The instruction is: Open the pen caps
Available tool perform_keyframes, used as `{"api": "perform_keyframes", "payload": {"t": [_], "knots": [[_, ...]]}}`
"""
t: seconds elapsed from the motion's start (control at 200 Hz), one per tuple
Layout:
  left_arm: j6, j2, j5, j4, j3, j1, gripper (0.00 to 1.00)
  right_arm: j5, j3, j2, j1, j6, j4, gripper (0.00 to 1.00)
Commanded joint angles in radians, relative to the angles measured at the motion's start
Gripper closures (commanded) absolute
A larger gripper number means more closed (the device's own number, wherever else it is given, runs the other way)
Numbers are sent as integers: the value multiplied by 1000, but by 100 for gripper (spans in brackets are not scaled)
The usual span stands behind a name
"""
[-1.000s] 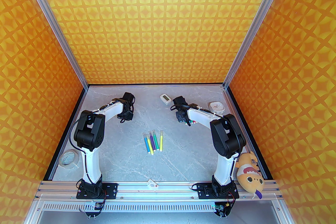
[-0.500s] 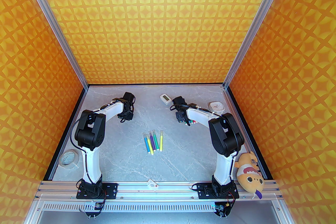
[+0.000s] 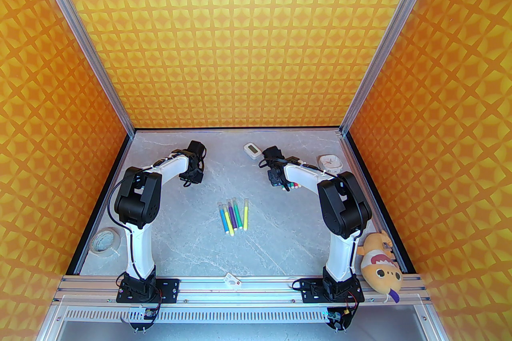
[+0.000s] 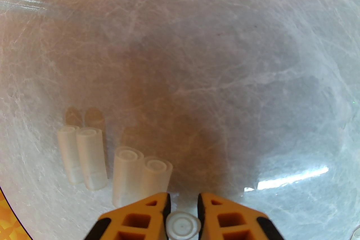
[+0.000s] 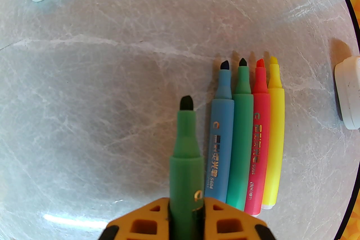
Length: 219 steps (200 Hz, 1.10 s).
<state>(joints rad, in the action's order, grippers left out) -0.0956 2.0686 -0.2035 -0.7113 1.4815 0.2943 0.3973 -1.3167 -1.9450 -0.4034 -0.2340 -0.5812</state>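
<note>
Green pen (image 5: pixel 187 148) in tight right pincer (image 5: pixel 185 201)

table top (image 3: pixel 192 243): grey marble-look slab, smooth; I see glossy light streaks on it.
pen caps (image 4: pixel 92 158): milky translucent plastic, smooth, dull sheen.
green pen (image 5: pixel 186 154): smooth satin plastic barrel, gold foil print, dark felt-like tip.
right gripper (image 5: pixel 186 202): fingers (image 5: pixel 225 219) of matt orange plastic.
plush toy (image 3: pixel 380 263): soft cloth, from what I see.
front rail (image 3: pixel 272 286): bare brushed metal.
</note>
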Motion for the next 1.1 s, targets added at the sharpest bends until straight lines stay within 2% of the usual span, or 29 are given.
{"api": "perform_keyframes", "payload": {"t": [0.0,0.355,0.615,0.835,1.09], "knots": [[11,12,-19,1,27,2,76,22,-23,-13,6,-10,-20,99],[4,-2,-19,-4,25,3,75,23,-24,-15,6,-7,-22,99],[-4,-85,9,-10,17,7,74,29,-35,-20,5,-10,-39,97],[-10,-185,46,4,-24,8,66,37,-49,-34,6,-2,-58,96],[-25,-306,110,47,-98,4,62,50,-68,-47,6,1,-81,95]]}}
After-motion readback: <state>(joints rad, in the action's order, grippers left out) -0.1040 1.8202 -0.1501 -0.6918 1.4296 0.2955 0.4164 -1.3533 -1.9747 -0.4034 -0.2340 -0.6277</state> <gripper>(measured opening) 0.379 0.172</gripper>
